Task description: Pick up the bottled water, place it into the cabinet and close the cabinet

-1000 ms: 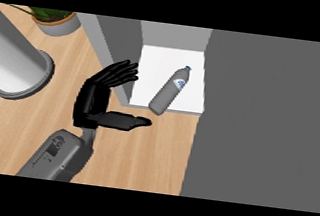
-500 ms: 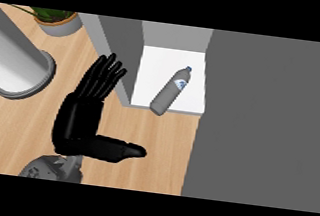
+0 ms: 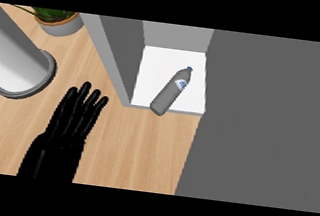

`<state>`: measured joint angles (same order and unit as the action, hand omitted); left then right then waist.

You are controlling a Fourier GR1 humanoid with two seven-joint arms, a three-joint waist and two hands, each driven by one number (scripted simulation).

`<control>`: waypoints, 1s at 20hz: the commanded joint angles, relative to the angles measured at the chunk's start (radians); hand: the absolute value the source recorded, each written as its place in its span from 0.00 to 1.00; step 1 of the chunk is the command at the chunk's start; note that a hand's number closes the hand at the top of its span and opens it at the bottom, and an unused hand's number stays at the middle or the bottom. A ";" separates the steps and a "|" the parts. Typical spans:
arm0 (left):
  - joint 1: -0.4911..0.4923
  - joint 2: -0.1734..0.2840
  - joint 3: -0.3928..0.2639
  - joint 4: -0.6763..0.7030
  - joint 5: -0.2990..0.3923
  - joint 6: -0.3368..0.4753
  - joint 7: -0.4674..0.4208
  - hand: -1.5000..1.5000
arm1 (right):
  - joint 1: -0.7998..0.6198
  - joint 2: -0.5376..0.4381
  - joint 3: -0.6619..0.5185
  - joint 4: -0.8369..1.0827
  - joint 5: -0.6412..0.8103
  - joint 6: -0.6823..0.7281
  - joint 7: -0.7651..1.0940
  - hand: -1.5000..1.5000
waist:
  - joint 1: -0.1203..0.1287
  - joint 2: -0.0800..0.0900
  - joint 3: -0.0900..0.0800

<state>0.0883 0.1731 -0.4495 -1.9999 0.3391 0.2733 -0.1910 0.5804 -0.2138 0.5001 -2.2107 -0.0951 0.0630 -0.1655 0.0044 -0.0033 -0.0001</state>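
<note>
The grey plastic water bottle with a blue-and-white label [image 3: 171,91] lies on its side on the white floor of the cabinet [image 3: 154,64], cap pointing away from the robot, base near the front lip of that shelf. So the placing step looks done: the bottle is inside and nothing is touching it.

To its left stands the cabinet's grey side wall [image 3: 117,57]. To its right a large dark grey panel [image 3: 273,124] fills that side of the view. It is probably the cabinet door, though its hinge and edge cannot be made out. The compartment is open to view, so closing appears to be what is left.

On the light wooden surface [image 3: 143,148], well apart from the bottle, the black left hand [image 3: 67,129] shows with its fingers straight, slightly spread and holding nothing. The right hand shows nowhere.

Further left stands a broad white cylinder on a grey base [image 3: 9,61], with a potted green plant [image 3: 55,19] behind it.
</note>
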 commanded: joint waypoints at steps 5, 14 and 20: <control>0.211 0.069 0.047 -0.154 0.034 -0.042 -0.075 0.00 | -0.026 -0.096 0.147 -0.024 0.118 0.093 0.054 1.00 | 0.007 -0.002 -0.001; 0.440 0.184 0.219 -0.306 0.206 -0.180 -0.131 0.00 | -0.100 -0.069 0.295 -0.135 0.220 0.070 0.191 1.00 | 0.018 -0.001 -0.002; 0.575 0.218 0.281 -0.311 0.270 -0.297 -0.194 0.00 | -0.209 0.049 0.393 -0.054 0.300 0.037 0.295 1.00 | 0.035 -0.002 -0.003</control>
<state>0.5810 0.3665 -0.2092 -2.2965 0.5637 0.0435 -0.3586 0.4392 -0.2682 0.7063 -2.2701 0.1716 0.0943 0.0684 0.0292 0.0074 0.0025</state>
